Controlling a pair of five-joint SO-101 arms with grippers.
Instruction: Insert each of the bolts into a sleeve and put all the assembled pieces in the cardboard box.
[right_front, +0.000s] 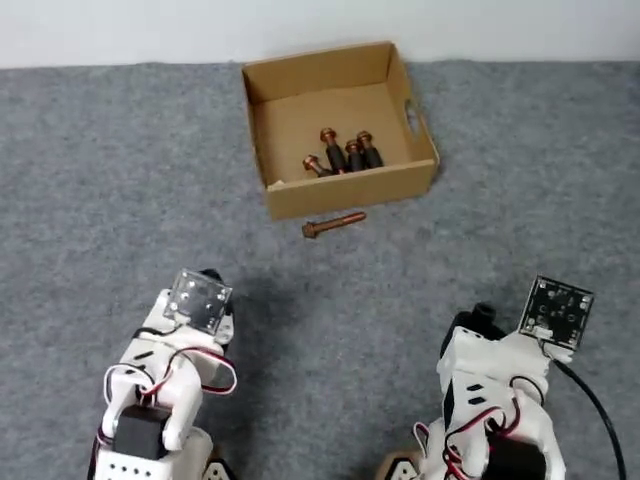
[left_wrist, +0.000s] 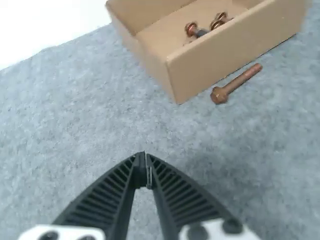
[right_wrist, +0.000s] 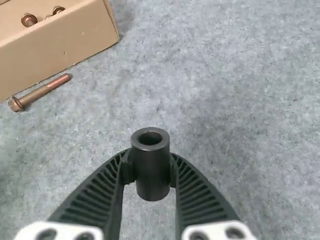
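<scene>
Left gripper (left_wrist: 145, 167): fingers pressed together, over grey carpet (left_wrist: 60, 125). Right gripper (right_wrist: 149, 162): pinching one upright black sleeve (right_wrist: 150, 175). One loose bolt (right_front: 334, 224) on the carpet just outside the cardboard box (right_front: 345, 193); four assembled pieces (right_front: 345, 152) inside.

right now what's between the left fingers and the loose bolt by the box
Just bare grey carpet between the left fingers and the loose bolt, seen in the left wrist view.

High camera: fixed above, looking steeply down over the tabletop (right_front: 100, 200), arms (right_front: 165, 390) at near edge, cardboard box (right_front: 345, 195) toward far edge. Wrist cameras: low, close, sighting forward along own fingers (left_wrist: 175, 195). All three share box front and loose bolt (right_front: 335, 224).
</scene>
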